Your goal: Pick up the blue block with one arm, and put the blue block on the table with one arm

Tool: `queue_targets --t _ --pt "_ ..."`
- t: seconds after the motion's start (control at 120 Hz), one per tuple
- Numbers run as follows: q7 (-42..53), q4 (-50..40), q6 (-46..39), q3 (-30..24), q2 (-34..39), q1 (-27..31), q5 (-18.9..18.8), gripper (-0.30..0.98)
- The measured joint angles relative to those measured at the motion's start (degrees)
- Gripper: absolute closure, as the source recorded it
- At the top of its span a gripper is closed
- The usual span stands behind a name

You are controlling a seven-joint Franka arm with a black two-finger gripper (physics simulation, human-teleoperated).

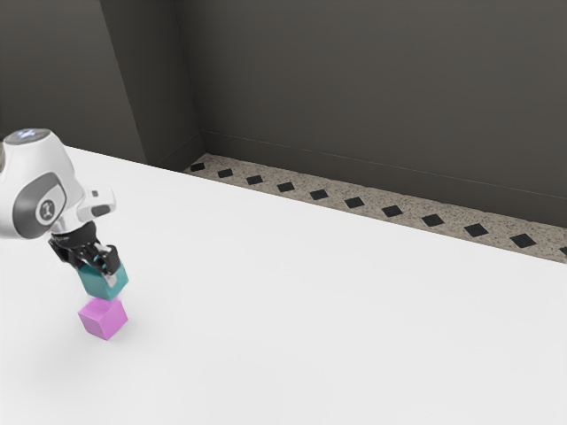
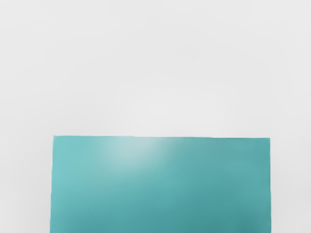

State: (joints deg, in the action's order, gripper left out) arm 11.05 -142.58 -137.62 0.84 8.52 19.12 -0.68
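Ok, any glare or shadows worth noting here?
Wrist view: a soft pale glare on the blue block by its far edge, the rest of that face deeper teal. Exterior view: bright white table, faint soft shading near the pink block, dark wall behind.

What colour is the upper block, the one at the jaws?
The upper block is teal, a blue-green; the wrist view shows it best.

arm (image 1: 35,190) in from exterior view's left; gripper (image 1: 99,272) pointing down, fingers (image 1: 112,260) clamped in grip
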Motion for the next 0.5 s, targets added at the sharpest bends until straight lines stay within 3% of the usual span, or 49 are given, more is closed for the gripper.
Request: queue_targets --t 0.133,0.292,0.5 --pt "-0.55 4.8 -0.08 -2.5 -1.27 -0.32 -2.43 0.34" --pt "-1.12 22.02 -0.17 -5.4 -16.57 -0.84 -3.61 0.35" --pt "-1.62 36.36 -0.35 -7.85 -32.15 -1.02 -3.95 0.35"
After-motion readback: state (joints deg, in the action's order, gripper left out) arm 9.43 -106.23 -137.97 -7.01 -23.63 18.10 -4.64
